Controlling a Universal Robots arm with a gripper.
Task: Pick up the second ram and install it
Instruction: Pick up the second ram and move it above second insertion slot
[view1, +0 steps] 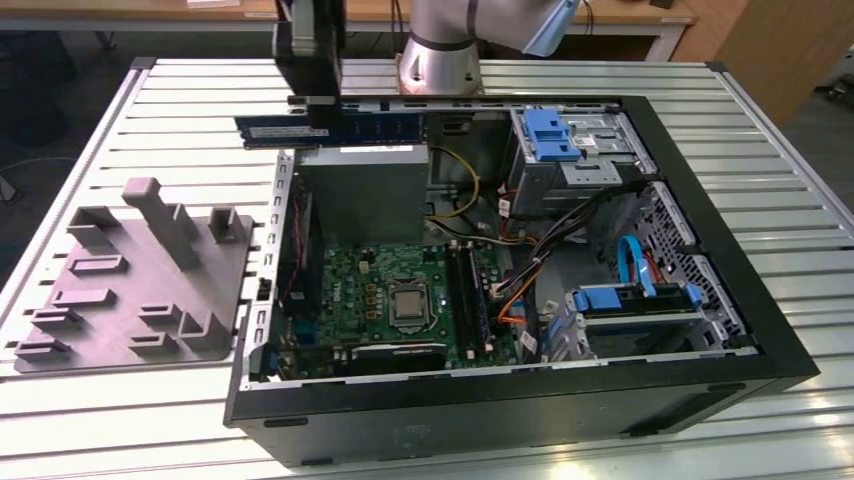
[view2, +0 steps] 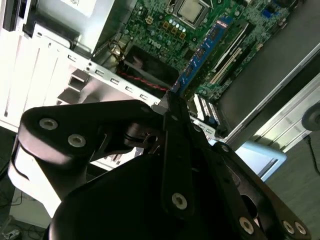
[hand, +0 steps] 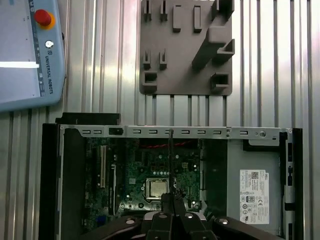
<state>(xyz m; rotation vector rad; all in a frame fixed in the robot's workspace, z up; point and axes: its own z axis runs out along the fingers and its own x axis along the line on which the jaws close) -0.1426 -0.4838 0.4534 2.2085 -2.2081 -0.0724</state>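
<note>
The second ram (view1: 350, 128), a long blue stick with black chips, hangs level above the back rim of the open computer case (view1: 694, 180) at the exterior view's left. My gripper (view1: 308, 112) is shut on it from above, near the stick's middle. In the second wrist view the blue stick (view2: 202, 52) runs out from between the black fingers (view2: 172, 125) over the green motherboard (view2: 160, 22). In the first wrist view the stick (hand: 171, 155) shows edge-on as a thin dark line above the board. The black memory slots (view1: 467, 292) lie below, beside the processor (view1: 404, 303).
A grey holder plate (view1: 134, 285) with raised blocks lies on the slatted table to the exterior view's left of the case. Inside the case are a silver power supply (view1: 360, 190), blue drive brackets (view1: 550, 135) and loose cables (view1: 521, 270). A teach pendant (hand: 27, 50) lies nearby.
</note>
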